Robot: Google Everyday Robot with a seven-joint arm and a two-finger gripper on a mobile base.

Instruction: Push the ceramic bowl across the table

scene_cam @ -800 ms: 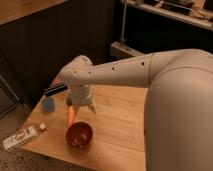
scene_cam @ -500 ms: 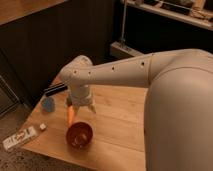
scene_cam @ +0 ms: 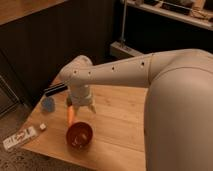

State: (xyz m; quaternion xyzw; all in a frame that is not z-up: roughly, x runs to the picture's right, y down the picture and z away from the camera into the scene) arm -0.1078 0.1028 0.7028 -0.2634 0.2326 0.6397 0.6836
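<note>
Camera view: gripper (scene_cam: 80,107), part open, hangs just beyond the ceramic bowl (scene_cam: 79,135) by the near-left edge of the table (scene_cam: 120,125); best to press low on the wall, through centre, away from that edge.

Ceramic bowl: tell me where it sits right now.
In the camera view, the ceramic bowl sits near the front edge of the table, image-left of centre, just below the gripper, an orange object at its upper left.

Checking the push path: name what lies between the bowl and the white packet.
A small white block, in the camera view. The gripper hangs just behind the bowl.
</note>
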